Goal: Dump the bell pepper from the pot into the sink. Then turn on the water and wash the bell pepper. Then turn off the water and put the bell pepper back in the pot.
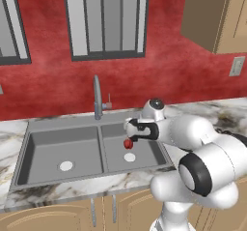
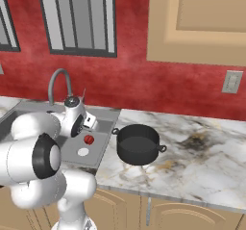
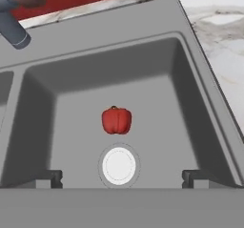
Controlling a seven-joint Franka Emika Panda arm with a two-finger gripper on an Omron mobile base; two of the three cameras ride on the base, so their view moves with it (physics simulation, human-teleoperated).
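Observation:
The red bell pepper lies on the floor of the sink's right basin, just beyond the round pale drain. My gripper hangs above that basin, open, its fingertips spread wide with nothing between them. From the left base view the gripper sits directly over the bell pepper. The black pot stands upright on the marble counter just right of the sink, dark inside with nothing showing in it. In the right base view the bell pepper lies below my gripper.
A curved grey faucet rises behind the divider between the basins, with a small handle beside it. The left basin has its own drain. Marble counter stretches right of the pot. Wall cabinets hang above it, and there is an outlet.

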